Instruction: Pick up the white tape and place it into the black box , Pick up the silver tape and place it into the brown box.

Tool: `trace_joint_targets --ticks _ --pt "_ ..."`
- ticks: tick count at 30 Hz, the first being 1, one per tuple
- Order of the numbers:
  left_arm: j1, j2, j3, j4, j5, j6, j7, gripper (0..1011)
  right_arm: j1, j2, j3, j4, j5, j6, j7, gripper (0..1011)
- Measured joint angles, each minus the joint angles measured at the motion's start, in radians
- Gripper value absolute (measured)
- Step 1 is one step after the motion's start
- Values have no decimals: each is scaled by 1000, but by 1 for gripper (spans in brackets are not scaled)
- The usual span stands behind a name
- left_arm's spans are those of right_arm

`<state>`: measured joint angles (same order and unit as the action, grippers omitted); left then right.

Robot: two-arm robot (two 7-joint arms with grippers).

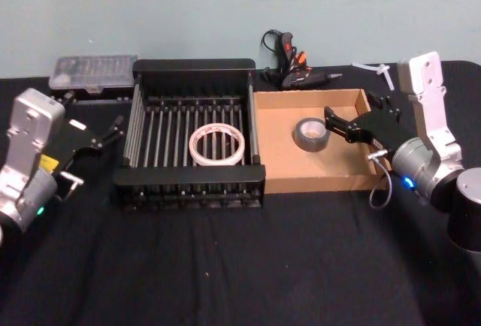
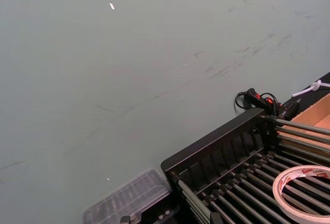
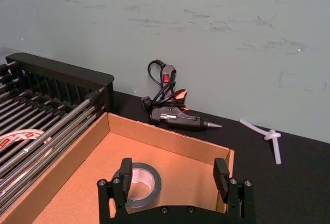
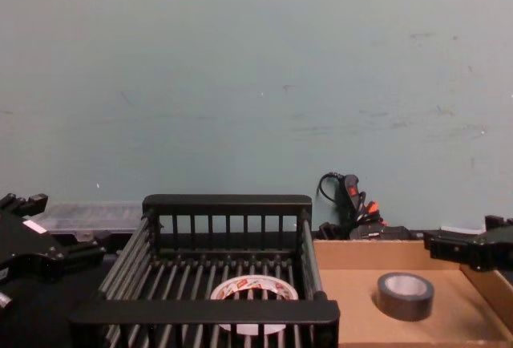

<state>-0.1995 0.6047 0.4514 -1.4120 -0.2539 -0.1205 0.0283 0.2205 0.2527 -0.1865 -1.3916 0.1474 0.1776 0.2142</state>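
Right hand [image 1: 337, 125] hovers with fingers apart just at 3 o'clock of the silver tape [image 1: 311, 134], which lies flat on the floor of the brown box [image 1: 316, 183], apparently let go there. At 9 o'clock of the black box [image 1: 192, 67], the left hand [image 1: 105, 137] waits over the desk [image 1: 225, 266], fingers spread and empty. Inside that crate the white tape [image 1: 216, 146] rests flat on the slats. Judging by this layout, both rolls have reached their boxes.
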Motion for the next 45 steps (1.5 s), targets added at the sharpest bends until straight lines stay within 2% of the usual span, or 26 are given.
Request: trace_joint_targets --ticks 45 --pt "0 0 0 0 0 0 0 1001 1 0 0 -2 2 -1 1 1002"
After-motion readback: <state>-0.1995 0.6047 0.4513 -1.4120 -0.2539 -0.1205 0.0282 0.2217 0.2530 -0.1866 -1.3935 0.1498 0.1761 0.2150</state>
